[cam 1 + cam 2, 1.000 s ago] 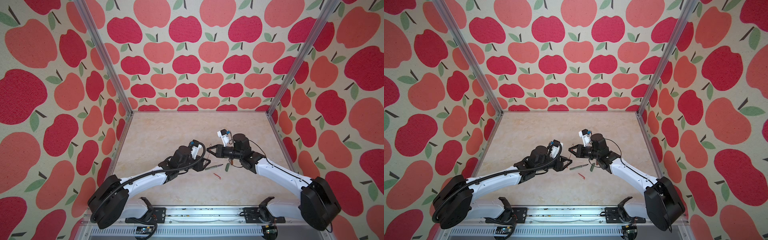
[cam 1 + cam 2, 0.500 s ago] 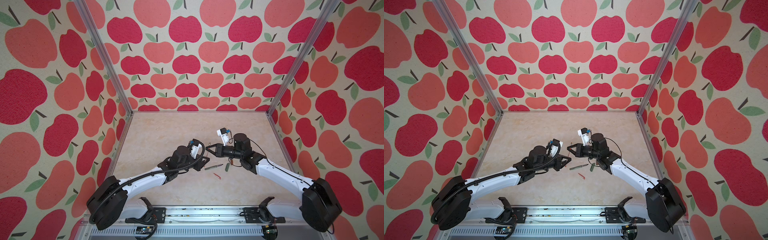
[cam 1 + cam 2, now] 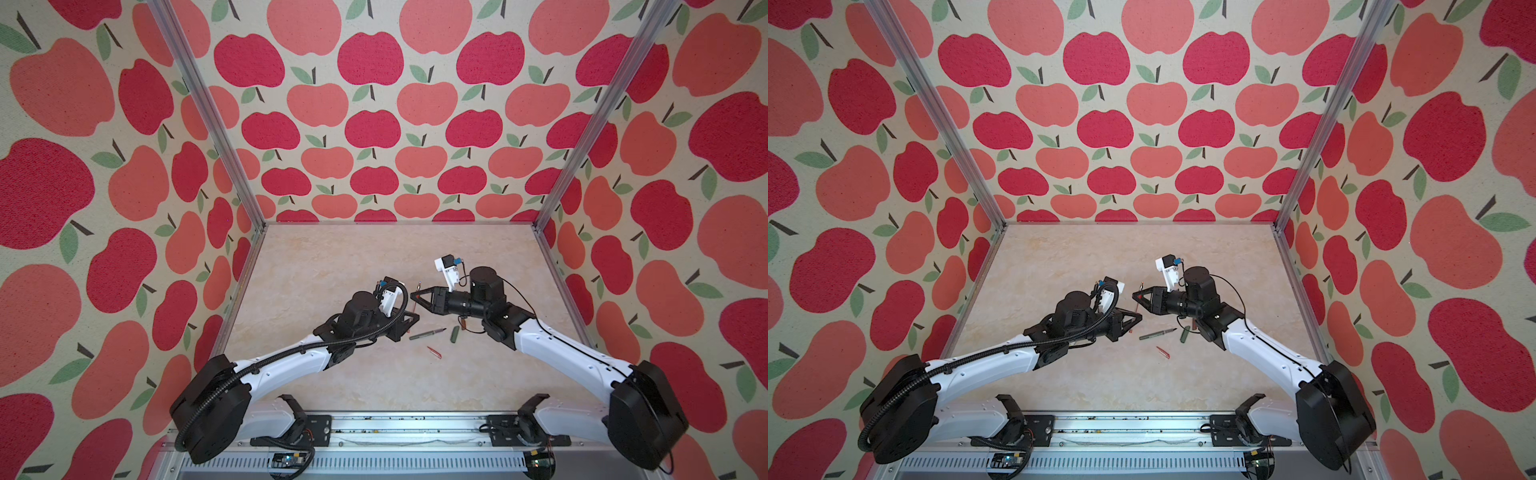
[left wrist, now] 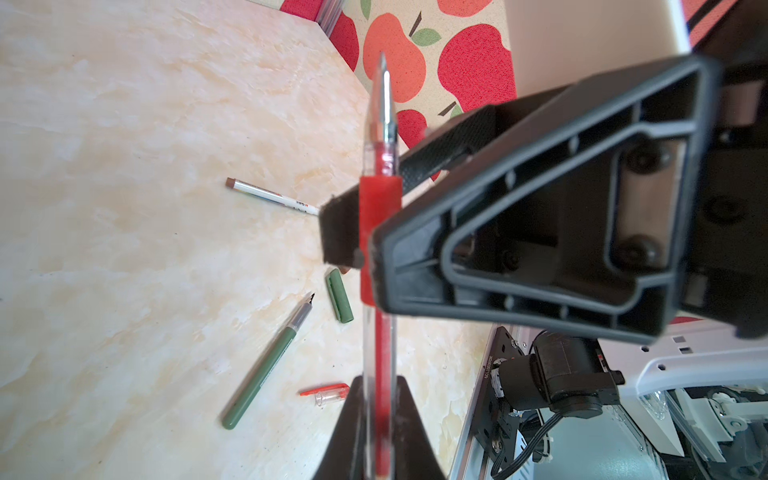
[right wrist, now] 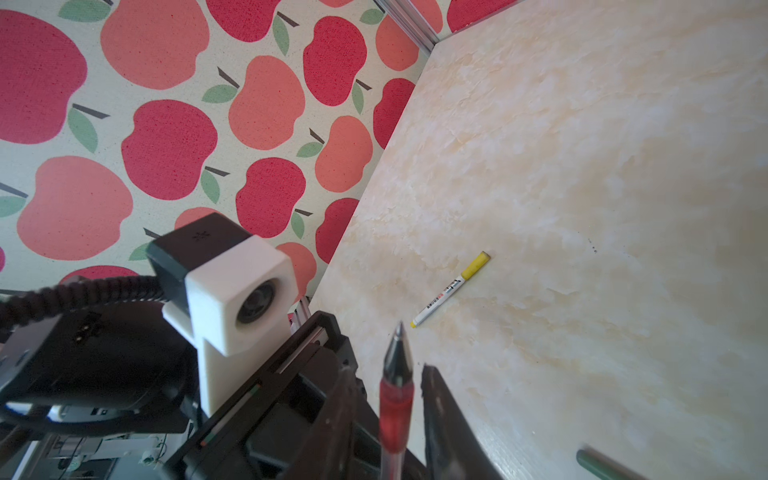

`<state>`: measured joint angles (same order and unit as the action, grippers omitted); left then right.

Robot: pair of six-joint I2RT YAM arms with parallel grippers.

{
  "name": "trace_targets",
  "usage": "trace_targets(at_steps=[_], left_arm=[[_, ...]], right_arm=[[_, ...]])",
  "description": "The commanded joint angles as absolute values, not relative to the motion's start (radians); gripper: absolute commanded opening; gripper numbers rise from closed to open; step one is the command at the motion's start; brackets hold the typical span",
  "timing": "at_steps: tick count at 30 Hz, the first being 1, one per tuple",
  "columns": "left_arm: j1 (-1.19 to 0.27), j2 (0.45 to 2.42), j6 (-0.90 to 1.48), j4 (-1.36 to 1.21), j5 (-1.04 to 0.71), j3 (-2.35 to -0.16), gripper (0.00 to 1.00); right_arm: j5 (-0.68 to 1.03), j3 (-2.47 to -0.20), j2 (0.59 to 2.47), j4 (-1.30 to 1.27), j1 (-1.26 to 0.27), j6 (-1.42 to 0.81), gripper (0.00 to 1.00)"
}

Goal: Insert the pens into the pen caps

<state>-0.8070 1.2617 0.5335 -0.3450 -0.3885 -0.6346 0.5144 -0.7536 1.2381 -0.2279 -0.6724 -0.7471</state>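
Pen [image 4: 379, 199], clamped in left tool [image 4: 378, 395], stands within parted right tool [image 5: 388, 374].

four pens [image 4: 379, 199] [image 4: 266, 365] [image 4: 270, 195] [image 5: 446, 293] and seemingly two loose caps [image 4: 340, 296] [image 4: 328, 392] are in view.

The pale table [image 3: 332, 270] holds a green pen [image 3: 427, 333], a green cap [image 3: 455, 334] at its three o'clock, and a red cap [image 3: 434, 352] at five.

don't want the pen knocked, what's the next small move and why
Probably draw the right jaws straight back off the red pen: they stand open either side of its grip, while the left jaws are shut on its barrel, so the left holds it. The red cap lies free on the table.
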Motion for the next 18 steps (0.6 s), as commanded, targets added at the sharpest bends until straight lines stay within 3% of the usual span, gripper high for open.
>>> trace_targets(at_steps=[1,6,13,18], left_arm=[[-0.803,1.237,0.532,-0.311,-0.349,-0.644,0.00],[-0.799,1.202,0.474,-0.203,-0.305,-0.660,0.00],[-0.789,1.017,0.340,0.034,-0.237,-0.701,0.00],[-0.787,0.875,0.271,0.164,-0.174,-0.723,0.00]], right_arm=[[0.512,-0.781,1.207,-0.189,-0.678,-0.718,0.49],[0.481,-0.832,1.134,-0.072,-0.673,-0.657,0.66],[0.364,-0.943,0.996,0.433,-0.670,-0.415,0.66],[0.288,-0.978,1.009,0.760,-0.681,-0.352,0.63]])
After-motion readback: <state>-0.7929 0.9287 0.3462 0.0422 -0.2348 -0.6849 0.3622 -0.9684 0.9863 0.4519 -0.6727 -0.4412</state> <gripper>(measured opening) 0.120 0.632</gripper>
